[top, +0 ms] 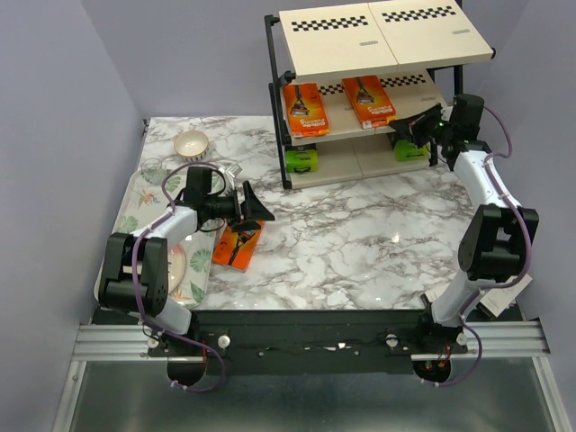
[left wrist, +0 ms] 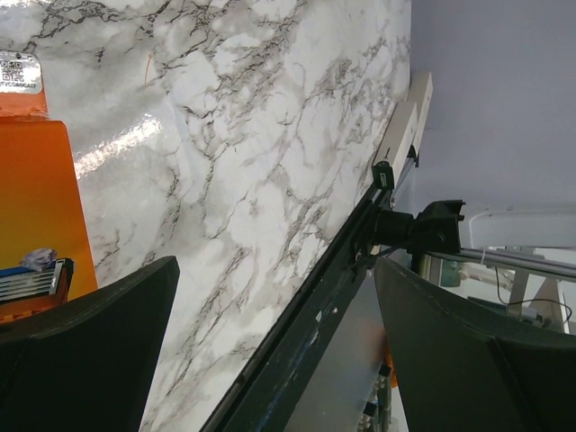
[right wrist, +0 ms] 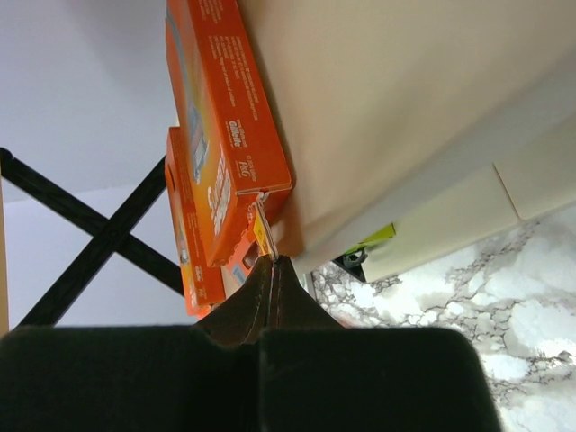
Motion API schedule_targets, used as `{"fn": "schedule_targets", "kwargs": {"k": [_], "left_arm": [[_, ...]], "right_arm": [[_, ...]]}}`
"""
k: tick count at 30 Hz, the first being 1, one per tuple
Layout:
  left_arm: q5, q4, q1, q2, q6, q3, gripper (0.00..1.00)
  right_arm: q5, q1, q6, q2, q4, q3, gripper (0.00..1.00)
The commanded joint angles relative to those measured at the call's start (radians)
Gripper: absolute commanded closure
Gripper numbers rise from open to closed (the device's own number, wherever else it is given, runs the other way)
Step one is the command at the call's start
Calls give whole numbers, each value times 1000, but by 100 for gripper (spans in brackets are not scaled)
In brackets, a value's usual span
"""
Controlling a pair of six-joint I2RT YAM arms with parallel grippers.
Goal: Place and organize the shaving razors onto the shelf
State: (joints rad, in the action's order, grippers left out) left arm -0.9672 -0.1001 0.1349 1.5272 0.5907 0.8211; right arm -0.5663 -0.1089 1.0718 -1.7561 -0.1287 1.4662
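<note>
Four packs on the shelf [top: 378, 54]: two orange packs [top: 306, 109] flat on the middle board, two black and green packs [top: 301, 160] on the bottom board. A third orange pack [top: 237, 245] flat on the marble table [top: 360, 234], well apart from the shelf and just beside the left gripper [top: 258, 203].

Left fingers spread wide, nothing between them. Right gripper [right wrist: 273, 262] pressed together with no gap, its tip at the hang tab [right wrist: 262, 229] of an orange pack on the middle board. Pinching the tab or only touching it: impossible to tell.

Probably light and rather stiff, being a closed printed card box. Smooth, so likely a little slippery. Lying flat, with little to grasp from above. Best taken across the two long edges near the middle. Better not to squeeze hard, for fear of denting the card.

From above: the whole layout, the count of packs, both arms. Missing there: the contact at the right tip, given only by the right wrist camera, along with a bit of green under the beige board. From the left wrist camera: a close look at the end of the third orange pack beside one finger, and the bare marble in the gap. No shelf in that view.
</note>
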Motion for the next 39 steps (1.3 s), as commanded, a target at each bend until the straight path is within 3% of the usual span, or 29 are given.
{"fn": "schedule_targets", "kwargs": {"k": [1,5,12,15,18,28,34,39], "left_arm": [[27,-23,-1,-1,-25,9,1],[77,-70,-1,-9,-64,26,1],[277,-285,-9,-36,-268,131,1],[387,-361,-11,-35,-353,159,1],[514,-398,-11,-48,-397,147,1],[778,-342,-11,-52,-373,128,1],[763,-320,-3,51,-381,151,1],[713,-303,77,129,-371,181,1]], "right_arm": [[43,37,-24,-37,-38,54,100],[46,46,-32,-25,-51,48,91],[-17,32,-130,131,-11,-38,30],[-40,31,-174,217,-12,-104,15],[-67,32,-240,297,-20,-211,9],[-116,87,-432,428,-22,-628,9],[-109,133,-509,405,8,-707,7],[-109,138,-506,354,-6,-695,7]]}}
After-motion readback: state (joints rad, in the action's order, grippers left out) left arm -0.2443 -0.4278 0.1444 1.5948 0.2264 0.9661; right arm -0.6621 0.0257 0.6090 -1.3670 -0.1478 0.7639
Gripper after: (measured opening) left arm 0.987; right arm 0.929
